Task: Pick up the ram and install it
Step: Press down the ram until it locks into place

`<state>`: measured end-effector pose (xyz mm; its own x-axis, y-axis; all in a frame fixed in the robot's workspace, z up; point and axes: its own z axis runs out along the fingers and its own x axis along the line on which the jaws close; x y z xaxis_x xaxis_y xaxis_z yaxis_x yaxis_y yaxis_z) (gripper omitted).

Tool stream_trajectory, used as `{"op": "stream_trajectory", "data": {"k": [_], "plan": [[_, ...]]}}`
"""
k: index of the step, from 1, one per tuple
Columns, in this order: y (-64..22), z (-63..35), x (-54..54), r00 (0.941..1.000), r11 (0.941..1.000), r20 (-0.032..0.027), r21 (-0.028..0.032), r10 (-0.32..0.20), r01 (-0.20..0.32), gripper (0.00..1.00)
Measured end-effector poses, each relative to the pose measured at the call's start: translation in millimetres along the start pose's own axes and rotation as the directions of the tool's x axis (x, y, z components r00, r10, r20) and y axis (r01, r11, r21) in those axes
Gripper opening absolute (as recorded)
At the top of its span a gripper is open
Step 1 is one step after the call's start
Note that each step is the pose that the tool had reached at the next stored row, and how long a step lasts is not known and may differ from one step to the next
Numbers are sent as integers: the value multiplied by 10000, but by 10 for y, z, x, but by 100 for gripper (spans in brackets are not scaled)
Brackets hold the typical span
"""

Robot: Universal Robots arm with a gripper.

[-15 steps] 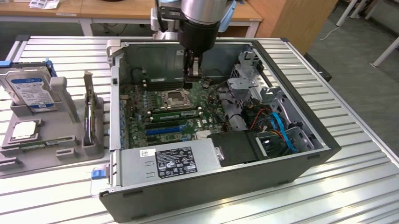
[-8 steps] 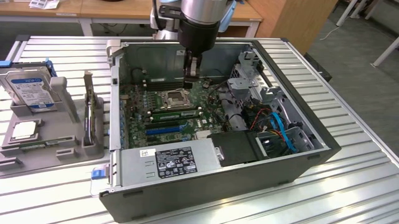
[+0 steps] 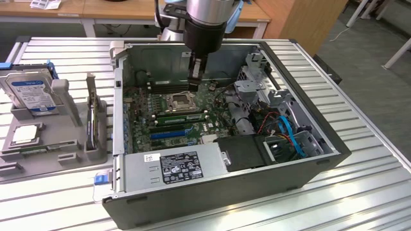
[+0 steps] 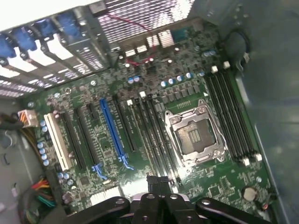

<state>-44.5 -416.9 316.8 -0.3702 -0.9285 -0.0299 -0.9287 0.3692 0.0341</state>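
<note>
The ram (image 3: 182, 115), a long thin green stick, stands on edge in a black memory slot beside the CPU socket (image 3: 180, 100) of the motherboard, inside the open computer case (image 3: 212, 192). My gripper (image 3: 196, 85) hangs inside the case above the board, just beyond the socket, shut with nothing between its fingers. In the wrist view my gripper (image 4: 158, 184) is over the end of the memory slots (image 4: 156, 140) next to the CPU socket (image 4: 196, 135). I cannot make out the stick among those slots there.
Another bank of black memory slots (image 4: 233, 116) runs along the case wall. Blue and white expansion slots (image 4: 112, 130) lie in front of the near bank. A power supply (image 3: 176, 166) and drive cage with cables (image 3: 282, 130) fill the case. A grey fixture tray (image 3: 38, 163) on the exterior view's left holds a hard drive (image 3: 29, 91).
</note>
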Motion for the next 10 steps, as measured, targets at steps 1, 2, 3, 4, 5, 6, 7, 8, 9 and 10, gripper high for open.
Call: {"op": "stream_trajectory", "data": {"k": [1, 2, 3, 4, 5, 6, 7, 8, 9, 10], "plan": [[0, 0, 0, 9999, 9999, 5, 4, 154, -154, 10], [0, 1, 0, 9996, 9996, 10, 9, 300, -300, 10], [0, 1, 0, 9989, 9989, 16, 13, 467, -467, 10], [0, 1, 0, 9981, 9981, 21, 18, 617, -617, 10], [0, 2, 0, 9971, 9971, 28, 22, 766, -766, 10], [0, 2, 0, 9958, 9958, 33, 26, 917, -917, 10], [0, 3, 0, 9943, 9943, 38, 30, 1061, -1061, 10], [0, 3, 0, 9927, 9927, 43, 34, 1209, -1210, 10], [0, 3, 0, 9907, 9907, 49, 37, 1363, -1363, 10], [0, 4, 0, 9885, 9885, 55, 42, 1512, -1512, 10]]}}
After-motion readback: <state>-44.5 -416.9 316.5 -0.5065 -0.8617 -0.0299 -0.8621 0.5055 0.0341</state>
